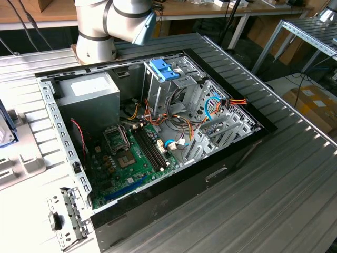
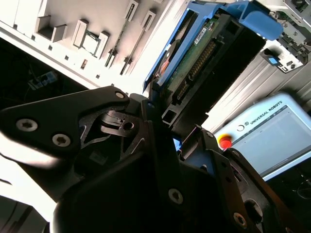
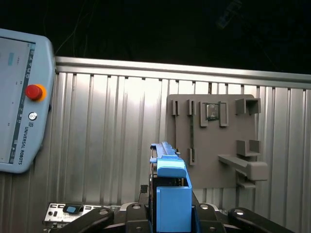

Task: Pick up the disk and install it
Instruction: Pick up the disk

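Now: 1 disk (image 2: 204,53), 1 gripper (image 2: 170,121), 1 grey fixture plate (image 3: 214,141), 1 teach pendant (image 3: 19,97), 1 open PC case (image 1: 52,121). Gripper jaws narrow, clamped on disk w/ blue tab (image 2: 260,22) sticking out. Disk in front of plate's edge; pendant beside plate, well apart.

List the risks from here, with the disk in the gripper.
1. The gripper appears clamped on one end of the disk, whose body sticks out well past the grip. It could tilt or slip on any contact.
2. Loose cables lie beside the drive cage, and the disk might snag on them.
3. A blue carrier already sits at the cage top, so aiming for that slot would likely jam.
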`<state>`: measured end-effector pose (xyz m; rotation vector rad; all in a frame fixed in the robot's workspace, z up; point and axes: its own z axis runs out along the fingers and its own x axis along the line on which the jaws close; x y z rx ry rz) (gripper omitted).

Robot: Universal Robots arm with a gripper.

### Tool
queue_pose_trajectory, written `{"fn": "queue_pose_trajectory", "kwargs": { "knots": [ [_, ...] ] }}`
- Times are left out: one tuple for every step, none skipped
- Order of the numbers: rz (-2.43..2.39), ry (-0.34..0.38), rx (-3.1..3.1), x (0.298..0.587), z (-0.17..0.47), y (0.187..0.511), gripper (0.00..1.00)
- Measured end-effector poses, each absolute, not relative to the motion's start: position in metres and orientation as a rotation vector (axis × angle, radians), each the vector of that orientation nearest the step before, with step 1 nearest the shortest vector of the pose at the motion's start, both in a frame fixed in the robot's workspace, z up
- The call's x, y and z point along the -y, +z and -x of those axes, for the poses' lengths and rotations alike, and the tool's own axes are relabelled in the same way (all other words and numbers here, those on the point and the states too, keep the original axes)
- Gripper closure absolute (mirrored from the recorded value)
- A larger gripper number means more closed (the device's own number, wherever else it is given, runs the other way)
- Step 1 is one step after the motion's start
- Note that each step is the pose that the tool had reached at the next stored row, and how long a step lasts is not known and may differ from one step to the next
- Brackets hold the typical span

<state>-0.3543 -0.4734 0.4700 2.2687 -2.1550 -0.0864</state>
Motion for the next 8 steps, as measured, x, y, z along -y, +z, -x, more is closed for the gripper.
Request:
{"fn": "queue_pose_trajectory", "kwargs": {
  "knots": [
    [-2.269, -0.086, 2.155, 0.4738, 0.3537, 0.47, 0.64],
    [-2.269, -0.086, 2.155, 0.474, 0.3533, 0.47, 0.64],
    [-2.269, -0.086, 2.155, 0.4744, 0.3528, 0.47, 0.64],
    [-2.269, -0.086, 2.155, 0.4747, 0.3525, 0.47, 0.64],
    [-2.269, -0.086, 2.155, 0.4751, 0.352, 0.4701, 0.64],
    [-2.269, -0.086, 2.155, 0.4754, 0.3516, 0.4701, 0.64],
    [-2.269, -0.086, 2.155, 0.4759, 0.3511, 0.47, 0.64],
    [-2.269, -0.086, 2.155, 0.4764, 0.3506, 0.47, 0.64]
  ]
}}
